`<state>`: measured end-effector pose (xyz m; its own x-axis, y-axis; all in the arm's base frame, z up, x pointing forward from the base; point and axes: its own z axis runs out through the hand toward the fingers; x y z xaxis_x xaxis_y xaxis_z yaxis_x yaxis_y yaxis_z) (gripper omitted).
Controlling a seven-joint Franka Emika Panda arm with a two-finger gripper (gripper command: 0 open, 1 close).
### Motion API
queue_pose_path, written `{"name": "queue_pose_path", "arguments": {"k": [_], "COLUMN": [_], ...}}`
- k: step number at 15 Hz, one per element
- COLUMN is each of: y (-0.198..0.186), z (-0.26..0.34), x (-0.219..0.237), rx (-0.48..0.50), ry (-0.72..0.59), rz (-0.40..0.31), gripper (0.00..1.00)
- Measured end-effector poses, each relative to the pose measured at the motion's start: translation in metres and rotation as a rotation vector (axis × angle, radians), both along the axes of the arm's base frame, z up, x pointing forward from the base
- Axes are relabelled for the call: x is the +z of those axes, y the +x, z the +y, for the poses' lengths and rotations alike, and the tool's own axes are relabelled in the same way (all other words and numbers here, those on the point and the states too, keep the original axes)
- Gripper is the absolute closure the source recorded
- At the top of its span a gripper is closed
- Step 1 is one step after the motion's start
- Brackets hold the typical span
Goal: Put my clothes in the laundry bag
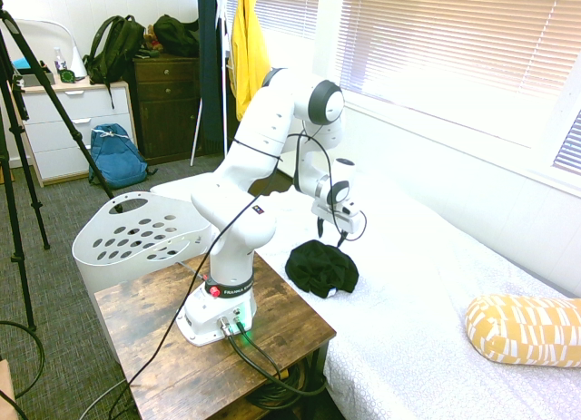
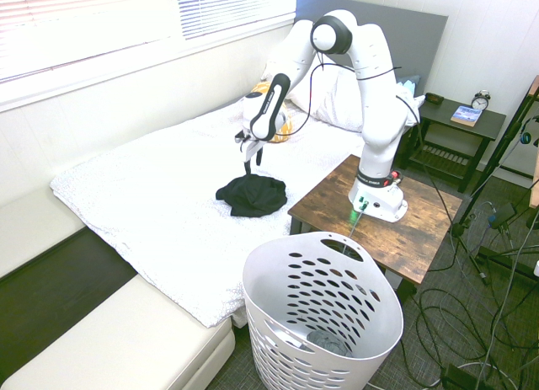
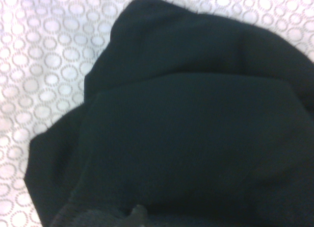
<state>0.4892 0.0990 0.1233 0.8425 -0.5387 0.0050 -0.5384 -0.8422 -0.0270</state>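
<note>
Basket (image 2: 260,280) stands beside the table (image 2: 333,192); base (image 1: 216,316) reads "FRANKA"; hand (image 1: 330,236) gapes wide over 1 black bundle (image 1: 322,268).

We see black clothes (image 3: 186,129), a crumpled bundle of plain soft fabric with broad overlapping folds and an irregular outline, lying on a white bedsheet (image 3: 44,55) patterned with grey rings. We cannot resolve the small greyish shape at the fabric's edge (image 3: 139,213).

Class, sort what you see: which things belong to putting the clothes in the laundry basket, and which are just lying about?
Part of the job:
- black clothes
- white laundry basket
- claw

Just lying about:
- blue backpack
- yellow-and-white pillow
- alarm clock
</note>
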Motion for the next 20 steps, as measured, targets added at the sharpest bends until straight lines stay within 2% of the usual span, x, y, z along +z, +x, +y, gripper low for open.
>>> {"name": "queue_pose_path", "arguments": {"k": [7, 8, 20], "y": [-0.045, -0.046, -0.038], "z": [-0.033, -0.034, -0.032], "x": [-0.135, -0.145, -0.142], "rx": [0.188, 0.197, 0.178], "ry": [0.001, 0.000, 0.042], "rz": [0.065, 0.068, 0.049], "gripper": [0.00, 1.00, 1.00]}}
